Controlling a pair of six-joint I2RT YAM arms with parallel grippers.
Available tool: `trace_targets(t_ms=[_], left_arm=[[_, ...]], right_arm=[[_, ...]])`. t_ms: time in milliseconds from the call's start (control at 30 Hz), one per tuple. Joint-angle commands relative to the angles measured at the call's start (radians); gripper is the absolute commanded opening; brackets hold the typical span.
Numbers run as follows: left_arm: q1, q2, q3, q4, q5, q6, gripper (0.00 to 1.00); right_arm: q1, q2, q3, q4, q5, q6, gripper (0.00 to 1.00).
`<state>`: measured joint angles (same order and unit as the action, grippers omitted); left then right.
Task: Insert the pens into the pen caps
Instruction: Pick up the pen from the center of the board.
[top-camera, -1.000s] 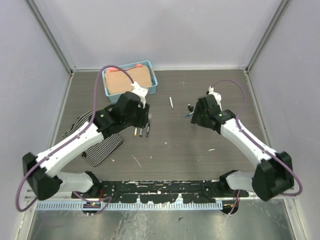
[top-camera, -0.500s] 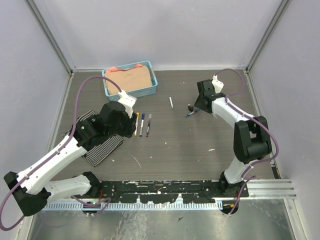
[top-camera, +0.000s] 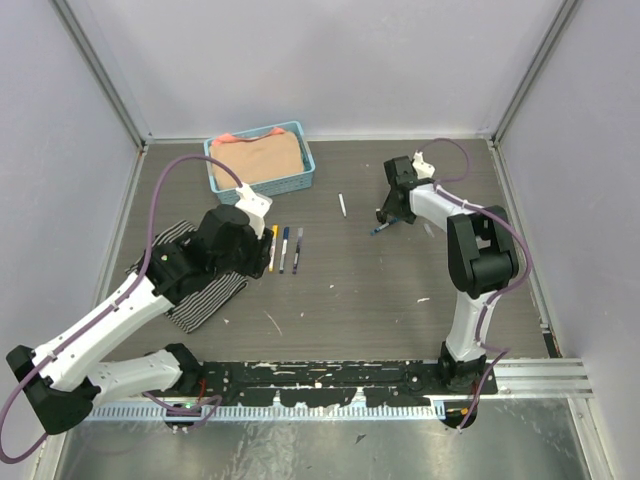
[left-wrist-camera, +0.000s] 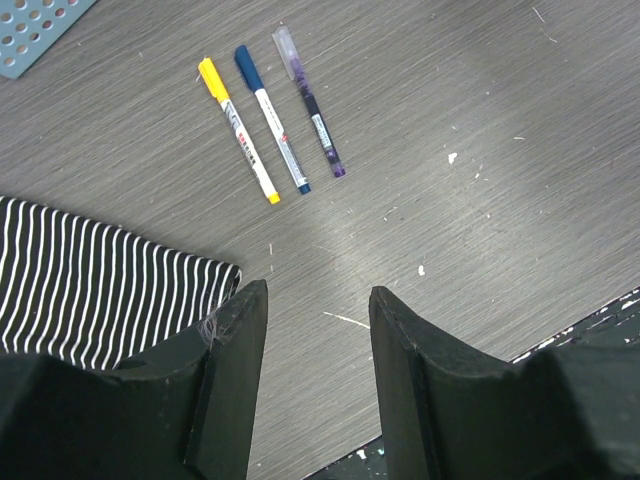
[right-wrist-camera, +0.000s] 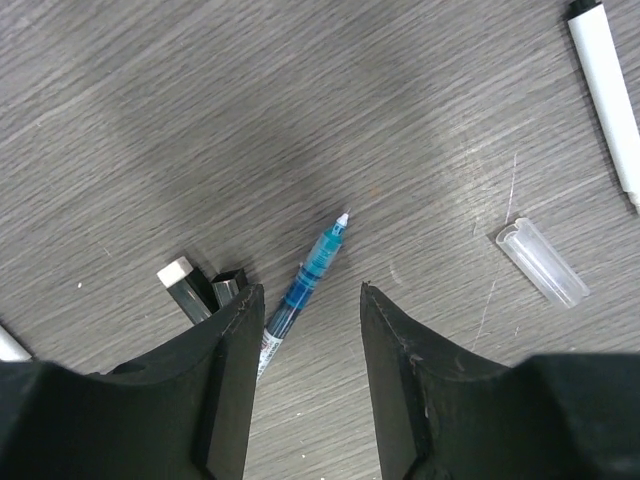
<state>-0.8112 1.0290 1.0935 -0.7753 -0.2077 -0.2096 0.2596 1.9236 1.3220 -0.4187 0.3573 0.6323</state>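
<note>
Matt grey woodgrain table (right-wrist-camera: 300, 100) — clear glossy plastic cap (right-wrist-camera: 540, 262).

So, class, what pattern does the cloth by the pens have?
The cloth has black-and-white stripes, clearest in the left wrist view.

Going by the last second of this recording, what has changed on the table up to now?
The left gripper drew back toward its base and leftward, uncovering the three capped pens; its jaws are open, empty. The right arm folded up and the right gripper shifted farther away, jaws open astride the blue pen. Nothing was grasped. All pens, the basket and striped cloth stayed put.
</note>
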Motion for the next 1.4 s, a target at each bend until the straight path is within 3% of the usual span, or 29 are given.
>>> trace_targets(t_ms=[0,500,733,933,1167,1367], left_arm=[[0.003,-0.020,-0.004,-0.001,-0.001,0.012,0.52],[0.004,-0.022,-0.006,-0.001,-0.007,0.019,0.52],[0.004,-0.026,-0.006,-0.001,-0.007,0.019,0.52],[0.004,-0.027,-0.006,-0.001,-0.001,0.013,0.53],[0.003,-0.027,-0.001,0.009,0.031,-0.023,0.54],[0.003,-0.027,-0.025,0.057,0.079,-0.124,0.57]], right_arm=[[-0.002,-0.006,0.045,0.016,0.018,0.015,0.48],[-0.003,0.054,0.059,0.015,-0.013,0.005,0.38],[-0.002,0.060,0.052,0.015,-0.019,-0.006,0.26],[-0.003,0.056,0.031,0.017,-0.037,-0.012,0.23],[-0.004,-0.030,-0.079,0.045,-0.070,-0.033,0.12],[-0.002,-0.165,-0.240,0.117,-0.148,-0.037,0.10]])
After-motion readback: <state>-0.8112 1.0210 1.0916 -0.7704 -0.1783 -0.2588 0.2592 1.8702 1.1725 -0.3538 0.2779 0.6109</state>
